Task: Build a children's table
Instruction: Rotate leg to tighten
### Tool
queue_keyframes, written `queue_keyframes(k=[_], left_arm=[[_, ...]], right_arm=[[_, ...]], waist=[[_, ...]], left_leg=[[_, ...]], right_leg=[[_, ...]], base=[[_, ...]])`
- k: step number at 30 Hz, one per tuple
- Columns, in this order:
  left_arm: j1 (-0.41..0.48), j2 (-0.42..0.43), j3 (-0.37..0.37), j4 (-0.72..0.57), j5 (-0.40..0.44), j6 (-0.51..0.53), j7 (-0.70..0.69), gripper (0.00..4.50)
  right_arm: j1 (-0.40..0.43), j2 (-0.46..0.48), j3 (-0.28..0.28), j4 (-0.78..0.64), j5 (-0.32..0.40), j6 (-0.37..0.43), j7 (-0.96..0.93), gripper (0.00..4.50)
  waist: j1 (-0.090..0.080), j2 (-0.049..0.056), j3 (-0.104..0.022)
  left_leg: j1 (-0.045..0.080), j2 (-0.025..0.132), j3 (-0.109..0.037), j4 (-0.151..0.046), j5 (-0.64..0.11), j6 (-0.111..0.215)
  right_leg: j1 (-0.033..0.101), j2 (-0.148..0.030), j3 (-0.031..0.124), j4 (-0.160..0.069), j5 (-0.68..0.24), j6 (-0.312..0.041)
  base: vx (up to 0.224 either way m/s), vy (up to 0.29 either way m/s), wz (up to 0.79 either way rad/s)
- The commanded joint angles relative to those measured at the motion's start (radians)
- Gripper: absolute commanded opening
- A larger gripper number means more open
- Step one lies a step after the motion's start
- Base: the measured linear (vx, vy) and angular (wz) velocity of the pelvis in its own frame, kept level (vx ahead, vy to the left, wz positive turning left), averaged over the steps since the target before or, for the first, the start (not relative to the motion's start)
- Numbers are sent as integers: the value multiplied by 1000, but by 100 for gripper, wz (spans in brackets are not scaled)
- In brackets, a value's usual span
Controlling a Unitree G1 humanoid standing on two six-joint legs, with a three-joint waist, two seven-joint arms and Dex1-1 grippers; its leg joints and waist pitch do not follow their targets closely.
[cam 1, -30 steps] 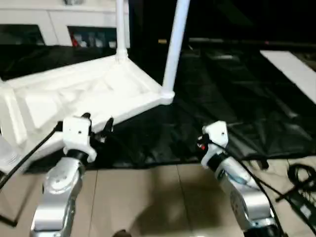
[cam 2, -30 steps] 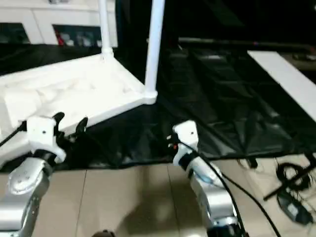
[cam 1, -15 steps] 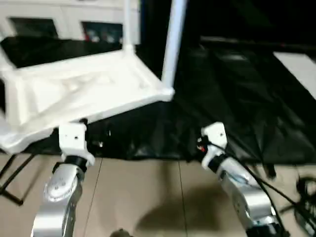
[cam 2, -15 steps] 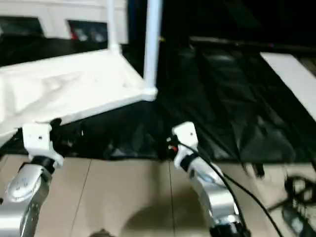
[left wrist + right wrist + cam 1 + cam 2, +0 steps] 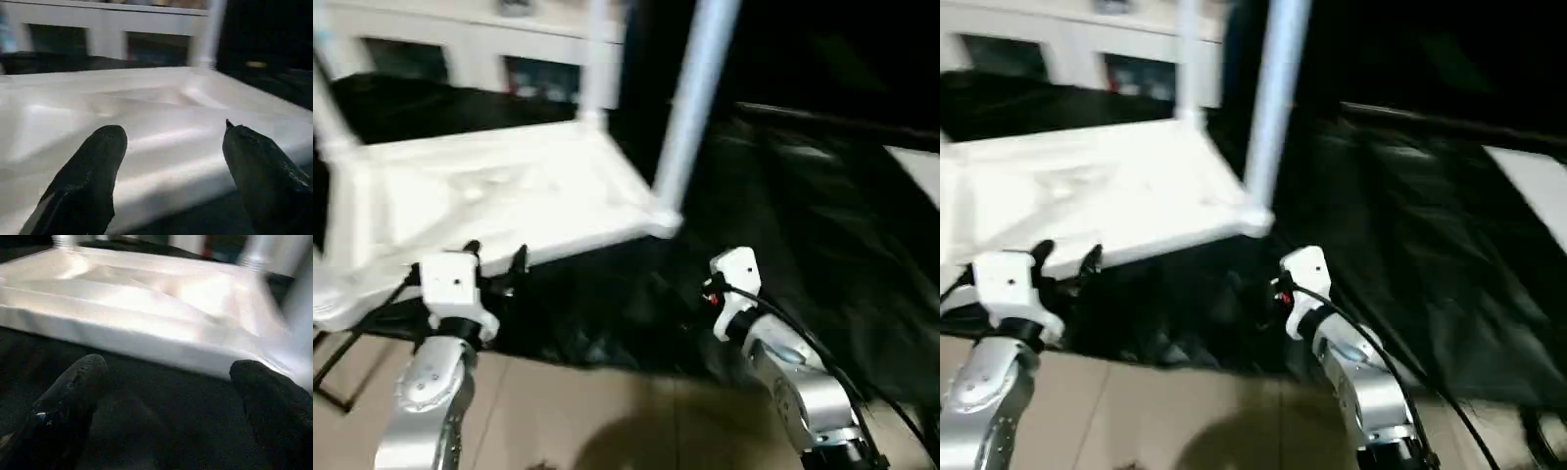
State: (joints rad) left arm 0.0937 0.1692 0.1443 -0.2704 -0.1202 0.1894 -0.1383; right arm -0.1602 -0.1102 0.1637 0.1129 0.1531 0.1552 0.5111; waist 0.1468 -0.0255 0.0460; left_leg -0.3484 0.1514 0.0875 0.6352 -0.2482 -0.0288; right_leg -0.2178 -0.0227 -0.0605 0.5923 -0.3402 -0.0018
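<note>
- The children's table (image 5: pixel 499 196) lies upside down on a black sheet (image 5: pixel 783 235) that covers a raised work table, with the underside of its rimmed top facing up.
- Three legs stand upright in the corner sockets: one leg (image 5: pixel 690 108) at the corner nearest the right arm, a second leg (image 5: pixel 597 69) at the far corner behind it, and a third leg (image 5: pixel 333 117) at the left edge of the head view.
- The table top sits in front of the robot and to its left side, with its near rim running across just ahead of the left arm.
- The left gripper (image 5: pixel 494 264) is spread open and empty. Its two black fingers (image 5: pixel 93 171) point at the near rim of the table top, close to it but not touching it.
- The right gripper (image 5: pixel 171 396) is spread wide and empty. It hangs over the black sheet, short of the table's near rim and near the corner that carries the first leg.
- The right arm's white wrist housing (image 5: pixel 736 279) sits below and right of that corner, with a black cable running back along the silver forearm.
- A white cabinet (image 5: pixel 460 49) with dark glass doors stands behind the table.
- Bare tan floor (image 5: pixel 607 411) shows beneath both forearms, at the near edge of the black sheet.
</note>
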Motion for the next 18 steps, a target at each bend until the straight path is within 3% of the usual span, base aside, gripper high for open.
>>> queue_keyframes(k=[1,2,3,4,5,6,7,8,9,10,11,12,13,14,15,16,17,18], left_arm=[[0,-5,-4,-8,1,4,6,366],[10,-5,-7,-18,5,3,4,366],[10,-5,-7,-18,5,3,4,366],[21,-6,-7,-29,3,3,3,366],[26,-9,-5,-33,-5,-1,0,366],[32,-12,-2,-39,-13,-6,-4,366],[44,-12,-3,-47,-22,-17,-16,366],[48,-9,-5,-49,-21,-21,-21,366],[64,1,-14,-58,-20,-36,-41,366],[73,5,-17,-62,-25,-44,-53,366],[78,7,-18,-64,-31,-48,-60,366],[90,15,-20,-68,-43,-52,-82,366],[96,22,-22,-71,-48,-51,-95,366],[101,26,-24,-72,-50,-50,-103,366],[104,29,-25,-73,-51,-49,-108,366],[108,32,-23,-72,-51,-49,-110,366],[109,32,-18,-70,-56,-49,-112,366],[110,31,-13,-70,-64,-48,-115,366]], right_arm=[[3,-22,15,-19,-8,-1,18,450],[10,-32,32,-22,-11,-3,31,450],[10,-32,32,-22,-11,-3,31,450],[17,-28,32,-23,-5,-8,32,450],[18,-24,27,-22,-3,-11,33,450],[18,-19,23,-21,0,-15,36,450],[16,-10,7,-18,17,-1,36,450],[16,-10,6,-18,18,-2,36,450],[12,-9,2,-16,21,-4,36,450],[11,-9,0,-16,27,-7,40,450],[11,-10,0,-16,30,-8,41,450],[11,-14,1,-19,37,-9,42,450],[12,-16,1,-21,42,-9,44,450],[12,-18,1,-22,45,-9,45,450],[13,-18,1,-23,46,-11,47,450],[16,-17,-3,-24,44,-13,48,450],[19,-16,-7,-27,42,-14,50,450],[21,-14,-11,-29,43,-16,50,450]], waist=[[-56,35,-69],[-57,23,-76],[-58,22,-73],[-67,6,-65],[-68,-17,-43],[-61,-65,-38],[-36,-99,-15],[-19,-81,-23],[-21,-95,-25],[-13,-83,-22],[-8,-78,-45],[-3,-58,-53],[1,-13,-72],[-33,-2,-90],[-28,1,-78],[-12,-23,-56],[-16,-28,-49],[-16,-37,-42]], left_leg=[[164,71,-190,-116,60,526],[184,91,-257,-90,207,701],[177,72,-262,-82,265,715],[146,36,-276,-97,312,658],[83,-19,-259,-127,182,517],[51,-124,-198,-95,20,312],[-2,-136,-69,29,-112,219],[-14,-115,-55,83,-103,188],[-46,-68,-61,94,-7,94],[-49,-55,-61,76,57,59],[-52,-27,-54,11,219,22],[-47,-14,-50,-40,325,25],[21,50,-84,-33,632,90],[122,148,-168,-12,1059,155],[113,146,-167,-12,1161,167],[31,28,-64,-43,847,81],[22,6,-45,-54,638,56],[15,-1,-33,-63,451,34]], right_leg=[[-128,22,-54,114,-161,-11],[-190,-8,-24,165,-181,43],[-206,-7,-15,176,-167,63],[-212,-7,7,186,-99,83],[-192,-16,48,148,20,54],[-120,-61,121,-13,99,54],[-24,-152,235,-116,-83,11],[-3,-211,281,-119,-89,-71],[13,-199,267,-82,108,-168],[10,-185,242,-66,282,-201],[9,-125,188,-5,692,-220],[3,-86,152,30,845,-190],[-86,-3,91,98,867,-99],[-191,-70,97,105,424,-18],[-194,-94,102,83,322,4],[-141,-56,75,0,317,19],[-127,-55,75,-18,285,7],[-119,-73,79,-29,230,-2]], base=[[265,36,21],[265,36,21],[237,-34,38],[176,-39,29],[176,-39,29],[135,-57,46],[159,-68,63],[159,-68,63],[214,-11,40],[193,37,19],[193,37,19],[89,0,19],[0,0,0],[0,0,0],[62,46,-2],[-38,117,2],[-38,117,2],[-77,99,9]])
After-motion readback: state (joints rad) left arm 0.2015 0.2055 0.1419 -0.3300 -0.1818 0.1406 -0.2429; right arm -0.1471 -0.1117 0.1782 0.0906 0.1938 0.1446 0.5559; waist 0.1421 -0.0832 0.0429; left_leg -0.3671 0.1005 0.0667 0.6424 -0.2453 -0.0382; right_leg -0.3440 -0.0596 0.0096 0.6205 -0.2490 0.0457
